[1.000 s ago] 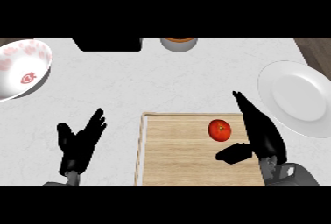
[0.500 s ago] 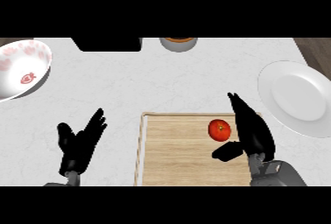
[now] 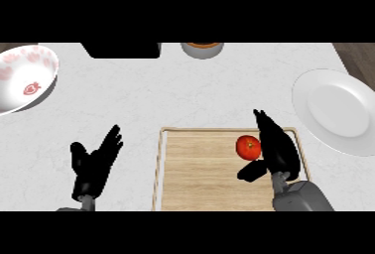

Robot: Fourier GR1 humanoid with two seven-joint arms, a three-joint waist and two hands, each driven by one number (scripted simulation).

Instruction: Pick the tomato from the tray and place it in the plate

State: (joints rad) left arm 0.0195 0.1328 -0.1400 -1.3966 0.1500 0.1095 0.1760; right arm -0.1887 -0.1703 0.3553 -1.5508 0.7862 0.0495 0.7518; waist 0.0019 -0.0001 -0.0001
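Tomato [image 3: 248,146] sits on tray [image 3: 198,173], right side; our right robot hand [image 3: 275,151] just beside it, fingers straight, thumb spread, holding nothing; we should curl round tomato before lifting toward plate [image 3: 337,111]; left robot hand [image 3: 93,163] resting open on desk [image 3: 183,94].

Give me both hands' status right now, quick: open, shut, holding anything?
Left hand: open, holding nothing, resting left of the wooden tray.
Right hand: open, fingers straight beside the tomato on the tray, not curled round it.
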